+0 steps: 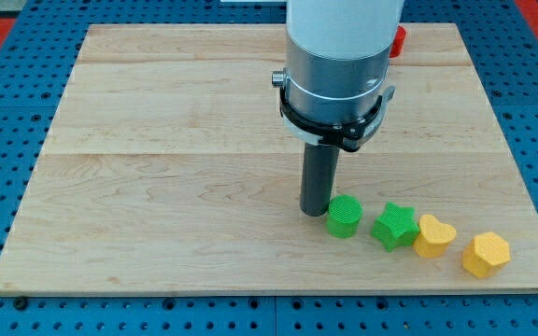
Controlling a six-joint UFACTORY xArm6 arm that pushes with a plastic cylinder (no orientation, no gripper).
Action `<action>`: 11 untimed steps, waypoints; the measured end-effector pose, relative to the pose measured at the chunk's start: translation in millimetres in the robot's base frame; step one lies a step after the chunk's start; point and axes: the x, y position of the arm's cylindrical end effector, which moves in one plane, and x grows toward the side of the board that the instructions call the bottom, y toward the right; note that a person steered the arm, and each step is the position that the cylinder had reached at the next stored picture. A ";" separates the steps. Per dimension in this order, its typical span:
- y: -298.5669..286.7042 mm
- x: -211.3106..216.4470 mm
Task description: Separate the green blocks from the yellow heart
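Note:
My tip [316, 212] rests on the board at the lower middle, touching or almost touching the upper left side of the green cylinder [344, 217]. To its right lies the green star [395, 226], a small gap apart. The yellow heart [433, 235] sits right against the star's right side. A yellow hexagon block [486, 255] lies further right, apart from the heart. All four blocks form a row sloping down to the view's right.
A red block [398, 40] shows partly behind the arm's white body at the view's top. The wooden board [157, 168] lies on a blue pegged table; its bottom edge runs just below the blocks.

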 end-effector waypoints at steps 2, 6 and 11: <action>-0.1 0.1; 78.9 88.6; 115.9 40.9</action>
